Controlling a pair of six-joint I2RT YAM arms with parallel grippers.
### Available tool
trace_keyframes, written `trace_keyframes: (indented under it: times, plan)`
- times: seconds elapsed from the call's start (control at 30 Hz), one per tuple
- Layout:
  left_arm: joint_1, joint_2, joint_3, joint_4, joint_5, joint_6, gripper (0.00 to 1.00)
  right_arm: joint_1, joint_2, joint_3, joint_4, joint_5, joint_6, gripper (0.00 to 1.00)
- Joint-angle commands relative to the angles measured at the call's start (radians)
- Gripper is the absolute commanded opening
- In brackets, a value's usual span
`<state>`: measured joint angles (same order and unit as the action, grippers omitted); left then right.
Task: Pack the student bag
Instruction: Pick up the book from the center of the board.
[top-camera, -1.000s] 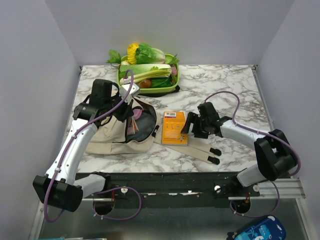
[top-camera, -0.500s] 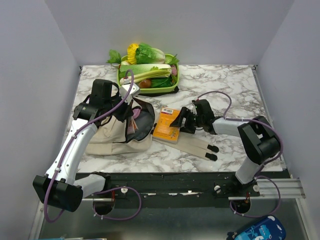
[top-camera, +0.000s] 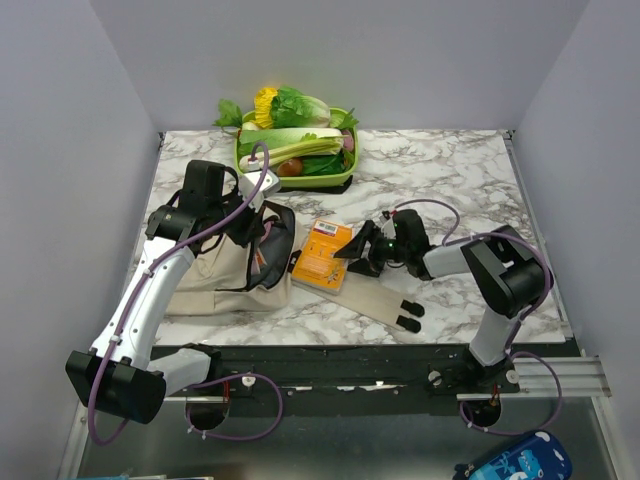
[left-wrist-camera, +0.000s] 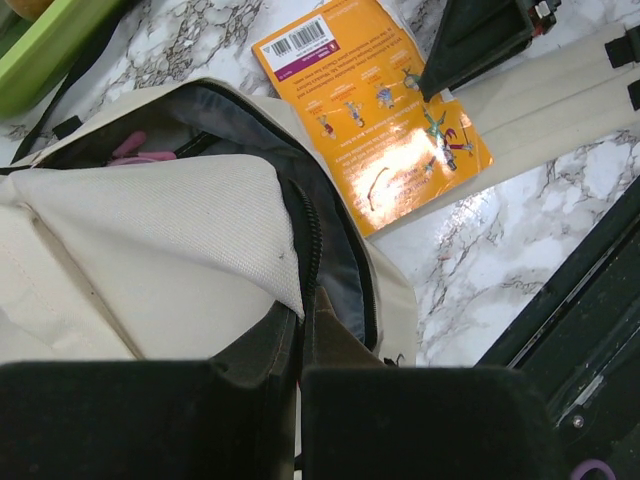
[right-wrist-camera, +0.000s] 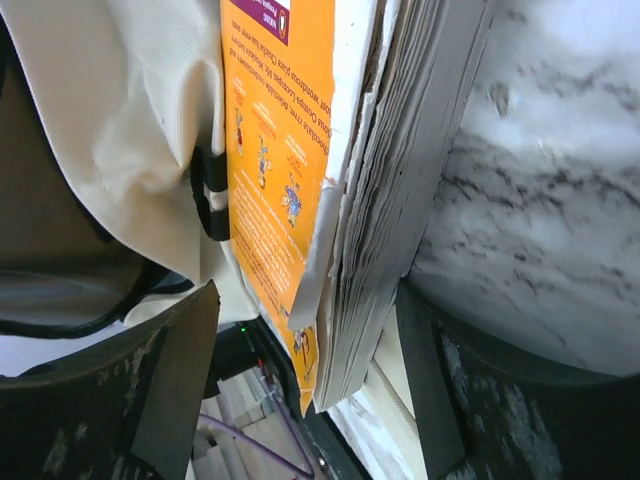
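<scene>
- We are at the loading step. The student bag (top-camera: 222, 282) lies on the left of the counter (top-camera: 450, 170), and our left gripper (left-wrist-camera: 303, 360), pinched shut on the zipper edge, holds its mouth open.
- Our right gripper (right-wrist-camera: 300, 350) straddles the orange book (top-camera: 320, 255), jaws wide, not clamped.
- Next, we judge: close on the book, lift it, and slide it in.

Overhead far; wrist views close; all share student bag (top-camera: 215, 282), orange book (top-camera: 318, 258).

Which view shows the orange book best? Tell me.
Left wrist: the orange book shows large, back cover and barcode plain. Top external shows it small; right wrist shows only a cover strip and page edges.
</scene>
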<state>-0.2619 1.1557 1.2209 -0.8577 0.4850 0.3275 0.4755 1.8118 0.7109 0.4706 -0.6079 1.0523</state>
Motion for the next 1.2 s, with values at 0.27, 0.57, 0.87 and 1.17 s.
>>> trace_keyframes:
  times: [0.27,0.57,0.87,1.17]
  plan:
    - [-0.01,-0.016,0.048,0.052,0.073,0.011,0.0,0.015,-0.1,-0.16,0.413,-0.035,0.14,0.75]
    - [-0.011,-0.011,0.052,0.052,0.072,0.016,0.0,0.015,-0.011,-0.163,0.429,-0.024,0.129,0.72]
    - [-0.011,0.004,0.066,0.055,0.079,0.007,0.0,0.034,0.018,-0.059,0.123,0.048,-0.007,0.7]
    - [-0.039,0.015,0.065,0.062,0.087,-0.004,0.0,0.063,0.06,-0.034,0.204,0.077,0.027,0.62]
